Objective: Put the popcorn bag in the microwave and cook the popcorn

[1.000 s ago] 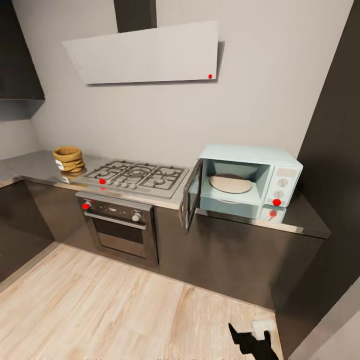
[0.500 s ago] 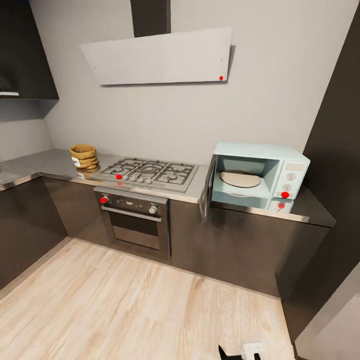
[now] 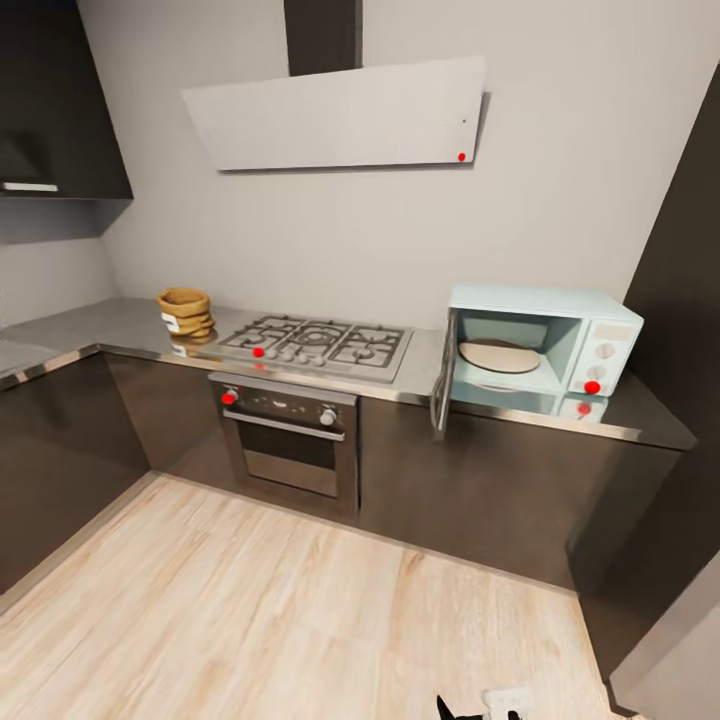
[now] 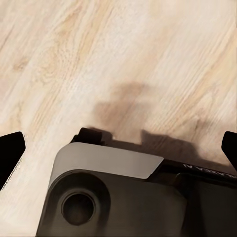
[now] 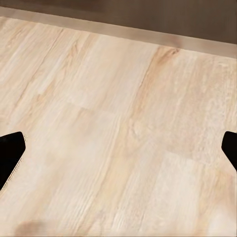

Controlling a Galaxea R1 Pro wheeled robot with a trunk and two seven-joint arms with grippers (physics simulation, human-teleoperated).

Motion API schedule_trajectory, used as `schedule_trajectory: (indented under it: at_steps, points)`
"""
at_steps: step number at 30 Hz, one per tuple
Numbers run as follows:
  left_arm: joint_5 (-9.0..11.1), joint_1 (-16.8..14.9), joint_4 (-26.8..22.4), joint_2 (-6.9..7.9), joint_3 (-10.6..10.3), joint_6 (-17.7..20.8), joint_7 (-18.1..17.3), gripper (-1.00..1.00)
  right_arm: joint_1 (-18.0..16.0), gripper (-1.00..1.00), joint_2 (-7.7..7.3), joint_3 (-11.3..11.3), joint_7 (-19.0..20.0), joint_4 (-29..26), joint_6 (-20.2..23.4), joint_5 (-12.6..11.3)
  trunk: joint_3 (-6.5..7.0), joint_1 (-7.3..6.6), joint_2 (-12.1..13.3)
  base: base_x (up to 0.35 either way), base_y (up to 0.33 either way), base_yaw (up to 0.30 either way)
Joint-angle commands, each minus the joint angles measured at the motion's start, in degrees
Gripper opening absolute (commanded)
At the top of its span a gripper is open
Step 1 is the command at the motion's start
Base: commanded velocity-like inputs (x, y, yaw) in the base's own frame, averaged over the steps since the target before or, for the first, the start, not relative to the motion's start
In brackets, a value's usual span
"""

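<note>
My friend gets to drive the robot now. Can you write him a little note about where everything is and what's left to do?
Left hand: open, empty, pointing at the wood floor.
Right hand: open, empty, also over the floor.
The popcorn bag sits on the countertop, left of the gas hob.
The microwave is at the right end of the countertop, door swung open, turntable bare.
Done: door is open.
Left: drive closer, pick up the bag, put it in the microwave, shut the door, heat it.
</note>
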Motion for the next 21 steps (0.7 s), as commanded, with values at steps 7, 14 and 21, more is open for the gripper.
schedule_trajectory:
  at_steps: [7,14,21]
  points:
    - [0.6,-0.1,0.1,-0.62,0.5,-0.2,0.3,1.00,0.0,1.00,0.07,-0.4,0.4,0.0,-0.1,0.0,0.30,-0.43,0.8,0.024,0.069,0.000]
    - [0.6,-0.7,0.0,-0.27,0.7,0.1,0.1,1.00,0.0,1.00,0.07,-0.4,0.4,0.0,-0.1,0.0,1.56,-1.97,3.6,0.001,0.002,0.000]
    - [0.6,-0.8,0.1,-0.02,0.6,0.1,-0.1,1.00,0.0,1.00,0.07,-0.4,0.4,0.0,-0.1,0.0,2.82,-3.51,6.4,0.195,0.041,0.000]
